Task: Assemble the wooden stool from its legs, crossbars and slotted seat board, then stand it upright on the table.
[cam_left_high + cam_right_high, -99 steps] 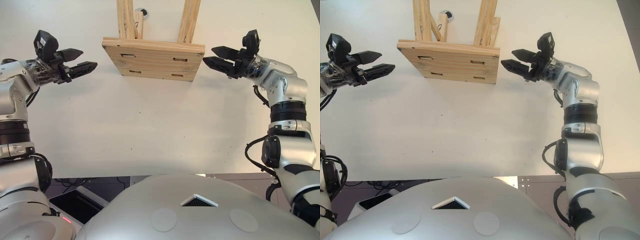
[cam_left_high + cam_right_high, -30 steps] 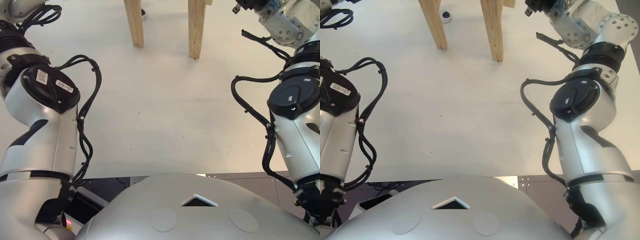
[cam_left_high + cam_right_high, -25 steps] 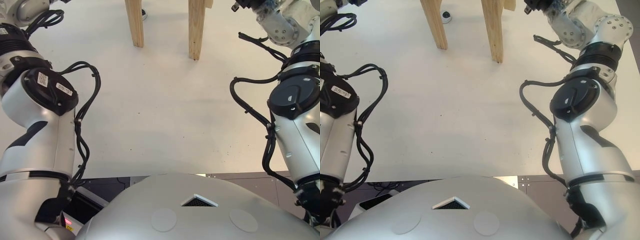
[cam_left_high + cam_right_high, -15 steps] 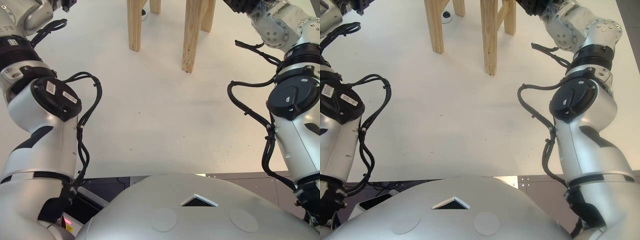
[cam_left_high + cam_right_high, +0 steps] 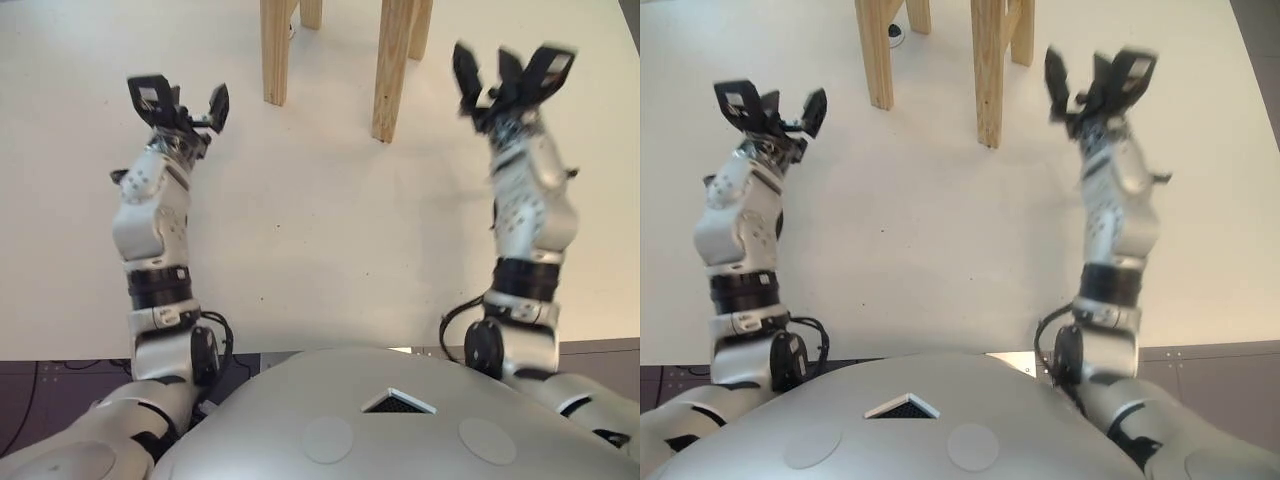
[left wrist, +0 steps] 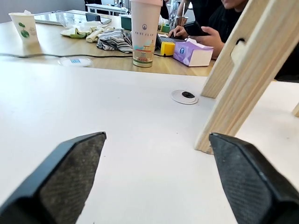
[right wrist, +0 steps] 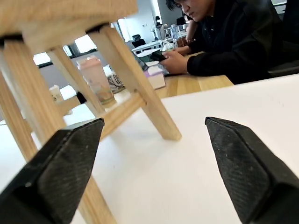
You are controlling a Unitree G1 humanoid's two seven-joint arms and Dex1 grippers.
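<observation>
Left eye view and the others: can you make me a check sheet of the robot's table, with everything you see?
Surface: white table, bare near the robot.
Job's things: stool standing upright on its legs, crossbar in place.
Clutter: small round disc on the table by a leg.
Grippers: left gripper and right gripper open, holding nothing, apart from the stool.
Cables: dark cable on the wooden desk behind.
Surroundings: tall cup and tissue box on that desk.
</observation>
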